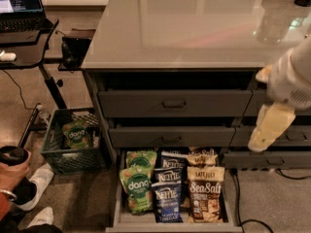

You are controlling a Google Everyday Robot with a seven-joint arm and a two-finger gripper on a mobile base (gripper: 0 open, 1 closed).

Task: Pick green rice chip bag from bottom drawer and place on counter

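Camera view: my tool hangs at the right edge, in front of the cabinet's right-hand drawers, below the rim of the surface and well apart from the snacks. I cannot tell whether it is spread or pressed together, and I see nothing in it. My white arm runs up from it toward the right edge.

The bottom drawer is pulled out at floor level. The green rice chip bag lies in its left part, badge up, with a second green bag just behind it. Beside them in the middle are three blue Kettle bags, and on the right a brown Sea Salt bag with another like it behind.

Above, two grey drawers with bar handles are partly out. Left of the cabinet a green crate holds one more green pouch. A laptop sits on a black desk at upper left.
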